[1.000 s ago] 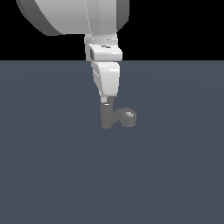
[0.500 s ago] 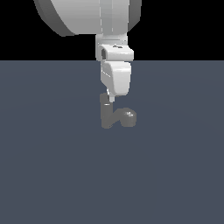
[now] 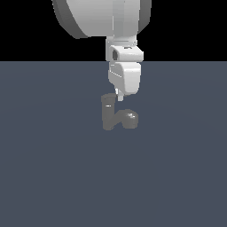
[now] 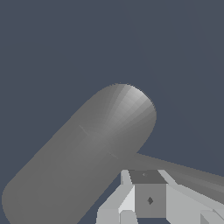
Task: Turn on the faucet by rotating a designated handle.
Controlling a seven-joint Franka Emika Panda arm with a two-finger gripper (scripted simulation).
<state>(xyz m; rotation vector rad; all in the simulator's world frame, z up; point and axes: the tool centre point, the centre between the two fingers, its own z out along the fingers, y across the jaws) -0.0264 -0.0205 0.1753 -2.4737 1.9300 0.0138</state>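
The faucet is a small grey upright post with a short bulbous spout near the middle of the exterior view. My gripper hangs just above and to the right of the post's top, its fingers together with nothing between them. In the wrist view the faucet's thick rounded body fills the middle. The handle, a thin flat grey lever, runs out from it right beside my gripper. I cannot tell whether they touch. The handle does not show in the exterior view.
The faucet stands on a plain dark blue-grey floor that stretches all around it. The arm's large white base and links hang above, at the top of the exterior view.
My gripper has shifted toward the exterior view's right, from directly over the post's top to just right of it. The faucet looks unmoved.
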